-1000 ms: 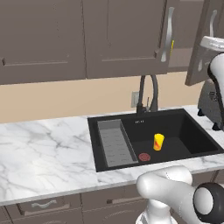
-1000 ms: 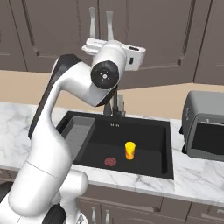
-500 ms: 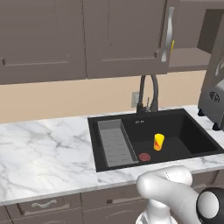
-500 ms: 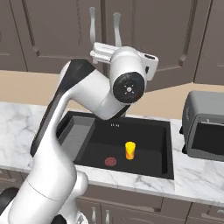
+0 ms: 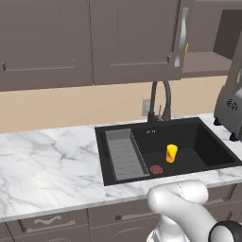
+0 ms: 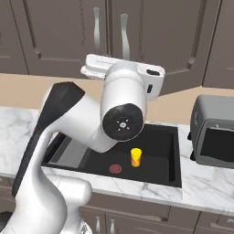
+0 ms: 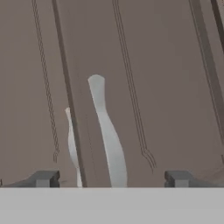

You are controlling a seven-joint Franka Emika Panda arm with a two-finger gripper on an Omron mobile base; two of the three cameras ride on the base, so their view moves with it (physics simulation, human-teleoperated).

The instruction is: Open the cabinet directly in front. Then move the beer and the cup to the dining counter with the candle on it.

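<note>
The tool [image 7: 109, 179] is spread wide, with nothing held. The cabinet [image 7: 153, 65] handle [image 7: 107, 135] is seen straight ahead between its tips, its long axis running upright

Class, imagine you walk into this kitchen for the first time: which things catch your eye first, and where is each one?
The big white robot arm rears up over the black sink, its open gripper facing a curved silver cabinet handle. A small yellow cup stands bright in the dark sink basin.
</note>
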